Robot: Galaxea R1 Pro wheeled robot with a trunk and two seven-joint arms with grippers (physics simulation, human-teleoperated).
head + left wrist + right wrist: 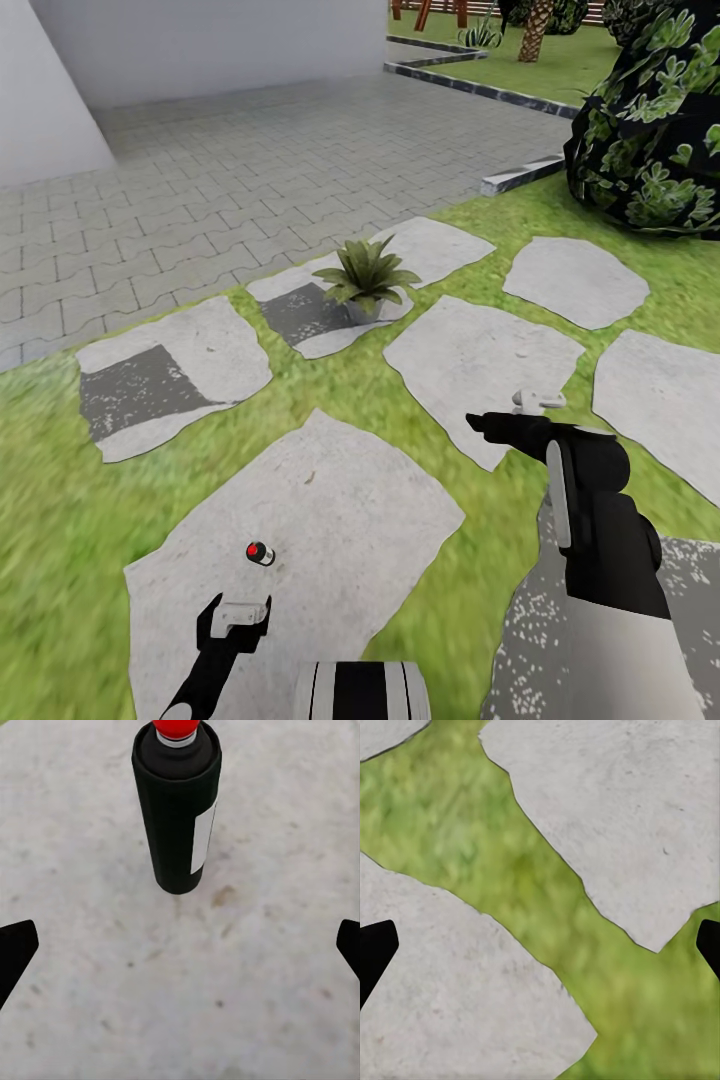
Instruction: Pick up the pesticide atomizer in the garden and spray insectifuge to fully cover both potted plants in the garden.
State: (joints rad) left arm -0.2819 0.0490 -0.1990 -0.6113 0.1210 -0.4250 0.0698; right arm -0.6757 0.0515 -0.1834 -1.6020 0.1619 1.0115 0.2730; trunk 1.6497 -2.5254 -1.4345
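1. Grey paving (250,150) spreads across the far side of the garden, meeting the green lawn (60,480) that runs round the flat stepping stones.
2. Dark and glossy, a big bush (650,140) with patterned leaves stands at the far right on the grass.
3. Nearest the robot lies the largest stepping stone (340,500), pale and speckled.
4. One potted plant (366,277) sits on a farther stone, a rosette of pointed green leaves.
5. Over lawn and stone on the right, the right pincer (535,402) hangs spread wide and holds nothing; its dark fingertips (375,949) show at the picture's edges.
6. Low over the big stone, the left pincer (236,612) is also spread wide and empty.
7. Just ahead of it, untouched, the pesticide atomizer (178,810) stands upright on the stone: dark body, white label, red tip.
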